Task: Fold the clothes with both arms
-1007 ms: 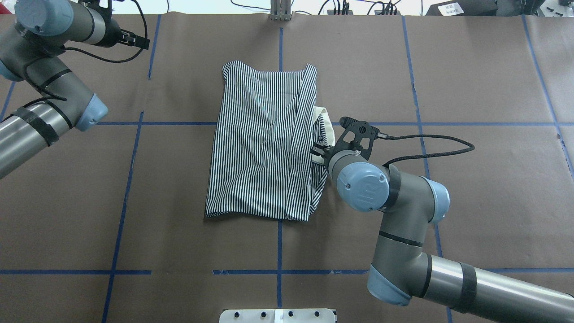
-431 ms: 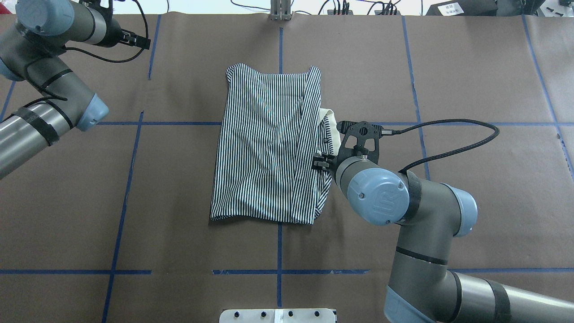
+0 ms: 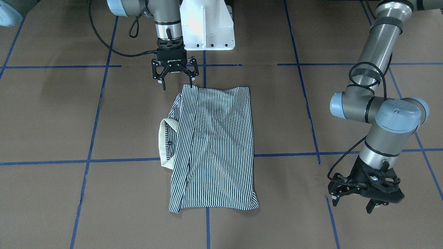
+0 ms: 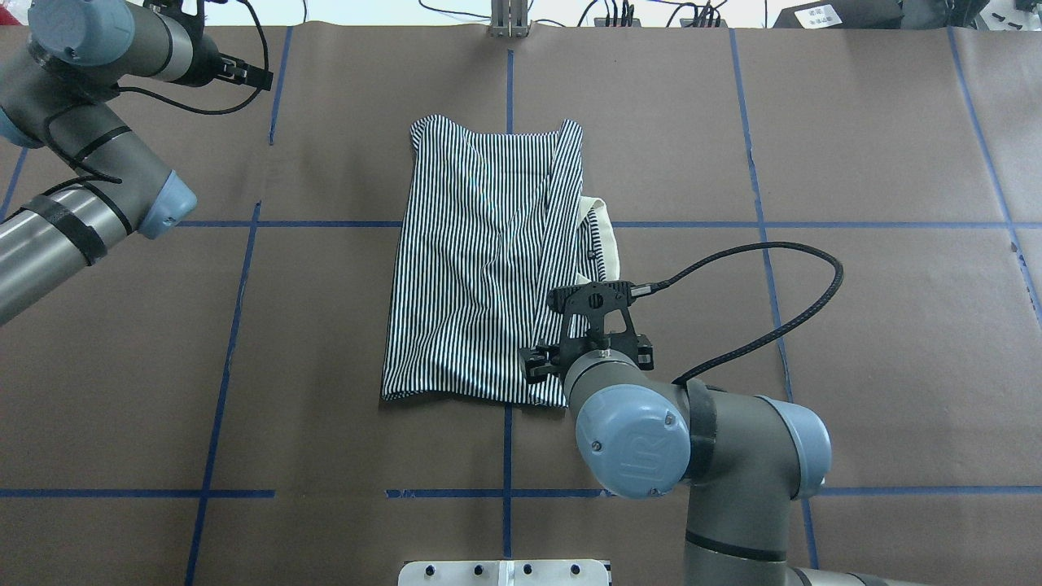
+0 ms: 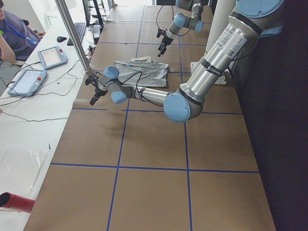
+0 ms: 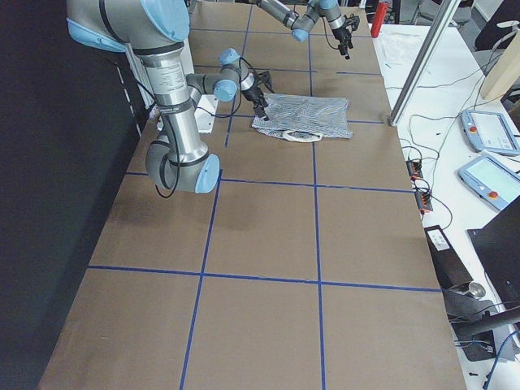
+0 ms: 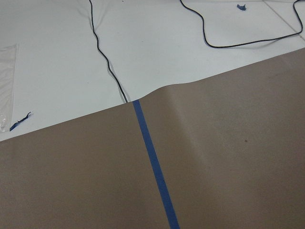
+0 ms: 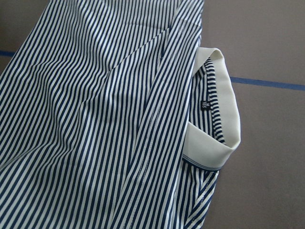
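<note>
The clothes, one navy-and-white striped polo shirt [image 4: 480,260], lie folded into a tall rectangle at the table's middle. The cream collar [image 4: 606,240] sticks out on my right side and shows in the right wrist view [image 8: 214,143]. My right gripper [image 3: 177,83] hangs open at the shirt's corner [image 3: 188,90] nearest my base. The fingertips are well above the hem, and nothing is held between the fingers. In the overhead view my right wrist [image 4: 602,358] covers that corner. My left gripper [image 3: 351,204] stands open over bare table, far from the shirt [image 3: 214,148].
The white pedestal base [image 3: 207,27] stands just behind the right gripper. Blue tape lines [image 4: 220,366] grid the brown table cover. A metal post [image 4: 509,20] rises at the far edge. Beyond it are cables, tablets [image 5: 29,79] and a seated person [image 5: 12,36].
My right gripper has moved along the shirt's right edge, from beside the collar to the corner nearest my base. The shirt shifted slightly right early on. The left arm stayed still.
</note>
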You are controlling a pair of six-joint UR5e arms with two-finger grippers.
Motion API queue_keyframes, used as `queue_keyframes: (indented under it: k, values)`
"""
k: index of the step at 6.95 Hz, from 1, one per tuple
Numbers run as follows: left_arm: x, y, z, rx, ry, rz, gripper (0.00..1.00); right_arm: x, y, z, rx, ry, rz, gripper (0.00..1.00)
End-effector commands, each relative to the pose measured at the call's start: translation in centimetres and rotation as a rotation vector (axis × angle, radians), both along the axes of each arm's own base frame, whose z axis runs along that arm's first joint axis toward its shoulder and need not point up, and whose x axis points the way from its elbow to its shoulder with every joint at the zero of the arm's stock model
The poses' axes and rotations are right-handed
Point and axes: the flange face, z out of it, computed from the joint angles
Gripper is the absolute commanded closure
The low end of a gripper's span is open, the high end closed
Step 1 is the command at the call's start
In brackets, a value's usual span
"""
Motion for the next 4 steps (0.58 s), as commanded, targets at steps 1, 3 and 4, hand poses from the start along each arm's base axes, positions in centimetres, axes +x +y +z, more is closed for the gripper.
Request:
queue_keyframes:
  k: [1,3,4]
  values:
    - [0.0,0.0,-0.1,0.001,0.001,0.000,0.00,-4.2,0.2,-0.4,0.125,0.129,-0.117,0.18]
    - [0.0,0.0,-0.1,0.001,0.001,0.001,0.00,-5.2,1.1,-0.4,0.154,0.151,-0.166,0.24]
    - [0.0,0.0,0.0,-0.001,0.001,0.001,0.00,-5.7,2.3,0.1,0.160,0.133,-0.185,0.27]
